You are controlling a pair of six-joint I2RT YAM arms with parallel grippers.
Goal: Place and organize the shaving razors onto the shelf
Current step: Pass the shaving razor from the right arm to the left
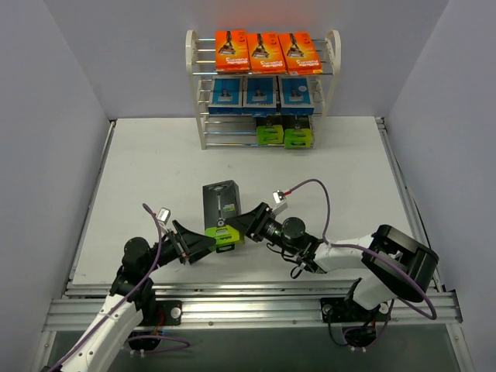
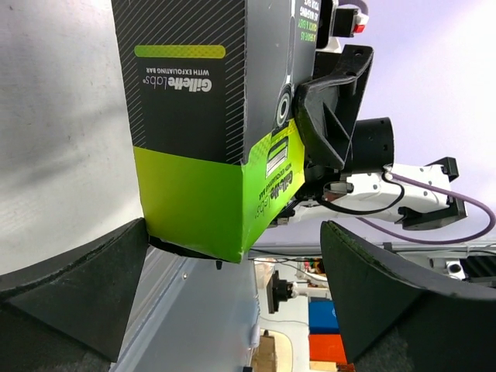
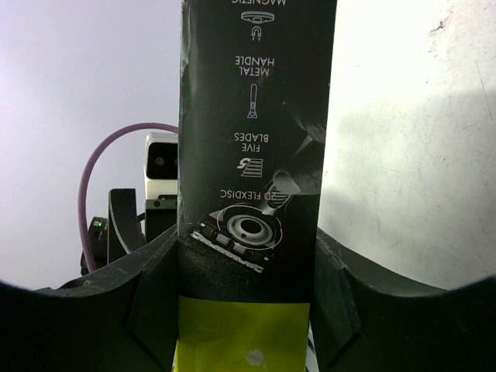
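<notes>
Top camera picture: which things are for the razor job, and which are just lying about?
For the job: white shelf with silver rods; three flat orange razor cards; three blue razor packs; two black-and-lime boxes on the shelf; third black-and-lime box in the right gripper.
Just there: purple cables; silver metal rail.

A white table [image 1: 155, 178] flanked by pale walls [image 1: 46, 116].

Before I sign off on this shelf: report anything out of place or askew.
One black-and-lime box is off the shelf, clamped in the right gripper, with the open left gripper at its green end. The bottom tier holds only two boxes, leaving its left spot bare.
</notes>
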